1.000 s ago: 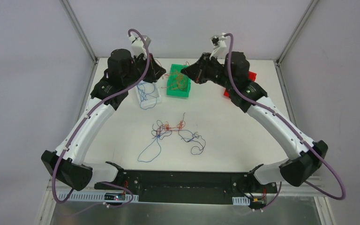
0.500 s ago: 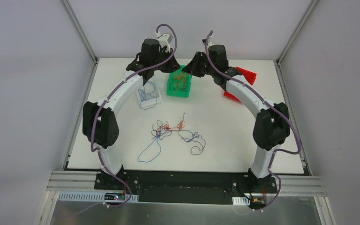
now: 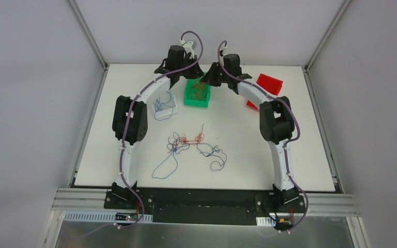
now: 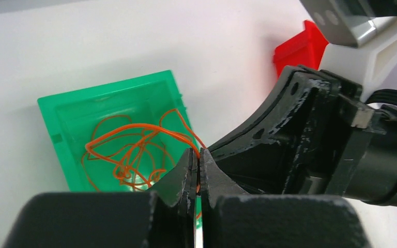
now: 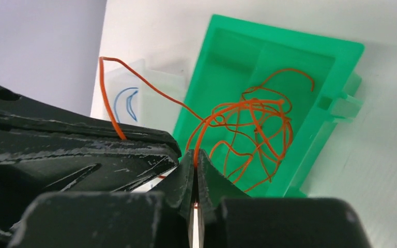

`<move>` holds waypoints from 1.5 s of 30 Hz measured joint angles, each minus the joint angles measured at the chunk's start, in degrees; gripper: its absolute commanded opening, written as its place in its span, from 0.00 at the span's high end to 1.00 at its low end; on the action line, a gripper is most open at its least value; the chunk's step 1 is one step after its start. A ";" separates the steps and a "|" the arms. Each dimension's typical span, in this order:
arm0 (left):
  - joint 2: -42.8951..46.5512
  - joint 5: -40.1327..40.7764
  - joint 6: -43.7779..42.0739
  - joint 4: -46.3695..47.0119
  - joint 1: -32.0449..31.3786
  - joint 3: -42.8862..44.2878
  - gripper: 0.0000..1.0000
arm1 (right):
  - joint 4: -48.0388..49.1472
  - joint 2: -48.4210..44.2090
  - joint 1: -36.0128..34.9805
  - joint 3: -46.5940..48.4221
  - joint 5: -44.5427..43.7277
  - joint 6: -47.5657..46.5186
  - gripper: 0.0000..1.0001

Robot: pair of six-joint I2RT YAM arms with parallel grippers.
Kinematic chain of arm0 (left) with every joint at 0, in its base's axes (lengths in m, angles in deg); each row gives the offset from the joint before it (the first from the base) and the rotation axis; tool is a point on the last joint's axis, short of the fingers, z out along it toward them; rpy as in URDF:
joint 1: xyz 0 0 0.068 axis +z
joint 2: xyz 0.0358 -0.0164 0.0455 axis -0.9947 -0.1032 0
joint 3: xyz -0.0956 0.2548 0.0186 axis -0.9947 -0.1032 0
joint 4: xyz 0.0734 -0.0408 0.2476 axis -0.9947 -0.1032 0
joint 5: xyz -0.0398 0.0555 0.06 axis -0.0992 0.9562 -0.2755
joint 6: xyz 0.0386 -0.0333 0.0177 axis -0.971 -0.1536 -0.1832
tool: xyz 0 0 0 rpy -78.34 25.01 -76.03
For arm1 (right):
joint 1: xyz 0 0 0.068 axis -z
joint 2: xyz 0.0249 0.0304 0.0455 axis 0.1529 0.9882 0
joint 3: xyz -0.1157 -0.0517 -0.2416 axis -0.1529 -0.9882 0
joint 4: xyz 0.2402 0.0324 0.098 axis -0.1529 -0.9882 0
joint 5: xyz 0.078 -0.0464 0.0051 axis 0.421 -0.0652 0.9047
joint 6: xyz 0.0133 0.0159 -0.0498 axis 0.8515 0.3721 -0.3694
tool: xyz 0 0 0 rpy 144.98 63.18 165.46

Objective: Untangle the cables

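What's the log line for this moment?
left gripper: shut on thin orange wire | right gripper: shut on orange wire too | both: over green plastic bin | blue-orange-purple wire knot: mid-table, ungripped

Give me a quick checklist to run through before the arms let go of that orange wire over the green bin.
1. The left gripper is shut on the orange wire: ok.
2. The right gripper is shut on orange wire too: ok.
3. Both are above the green bin: ok.
4. The whole wire is inside the bin: not ok, one end arcs out toward the clear bin.
5. The grippers are apart from each other: cannot tell, they are very close.
6. The knot on the table lies apart from both: ok.
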 measured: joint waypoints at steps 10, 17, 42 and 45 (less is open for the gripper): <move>-3.69 1.88 -1.68 -2.10 1.64 -0.04 0.95 | -4.92 11.50 -0.28 9.42 6.75 -0.63 0.77; -4.66 1.81 -2.45 -2.97 1.86 0.79 0.82 | -5.53 5.99 -0.57 4.09 3.13 -3.69 0.63; 5.49 5.46 -1.64 -15.21 -1.55 -11.74 0.45 | -2.99 -47.69 2.01 -42.56 -11.89 -7.61 0.35; 16.72 7.13 -2.67 -15.93 -1.55 -21.31 0.42 | -2.29 -52.02 1.97 -47.87 -11.76 -7.06 0.35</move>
